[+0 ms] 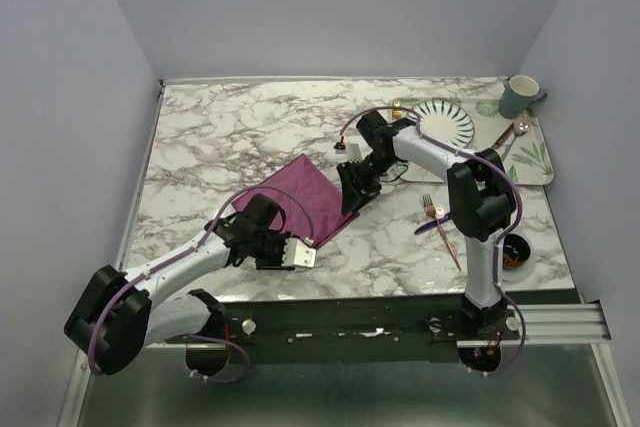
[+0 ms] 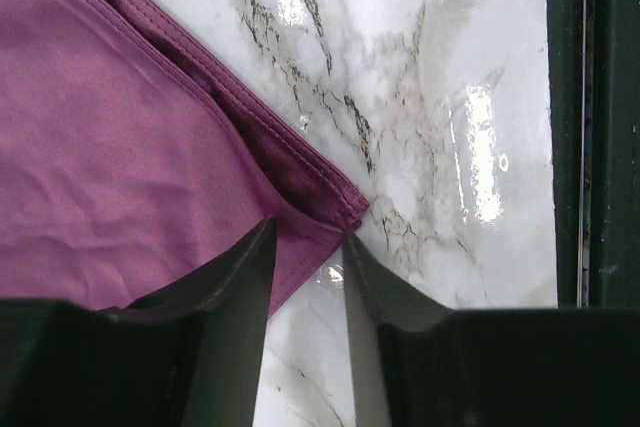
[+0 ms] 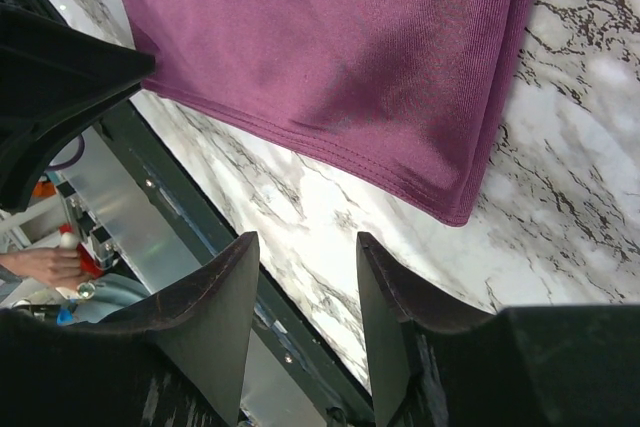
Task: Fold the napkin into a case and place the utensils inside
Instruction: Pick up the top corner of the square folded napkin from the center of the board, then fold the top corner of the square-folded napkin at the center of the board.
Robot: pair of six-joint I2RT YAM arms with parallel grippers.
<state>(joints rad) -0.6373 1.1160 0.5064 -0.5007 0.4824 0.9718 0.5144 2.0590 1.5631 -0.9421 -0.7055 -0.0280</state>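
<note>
The plum-purple napkin [image 1: 300, 202] lies flat on the marble, folded in layers into a broad diamond; no narrow case shows. My left gripper [image 1: 312, 247] sits low at its near corner. In the left wrist view it is open [image 2: 305, 247]: one finger overlaps the napkin's [image 2: 130, 147] hem and the napkin's edge and some marble fill the gap. My right gripper [image 1: 350, 205] hovers by the napkin's right corner, also open [image 3: 305, 247] over bare marble, with the napkin [image 3: 330, 57] just beyond its tips. To the right, the copper fork [image 1: 447, 240] and the dark blue knife [image 1: 430, 227] lie crossed.
At the back right, a leaf-patterned tray [image 1: 535, 162] carries a striped plate [image 1: 445, 122], a grey mug [image 1: 518, 97] and a spoon [image 1: 505, 135]. A small dark round dish [image 1: 515, 250] sits near the right arm's base. The table's front edge runs close behind my left gripper.
</note>
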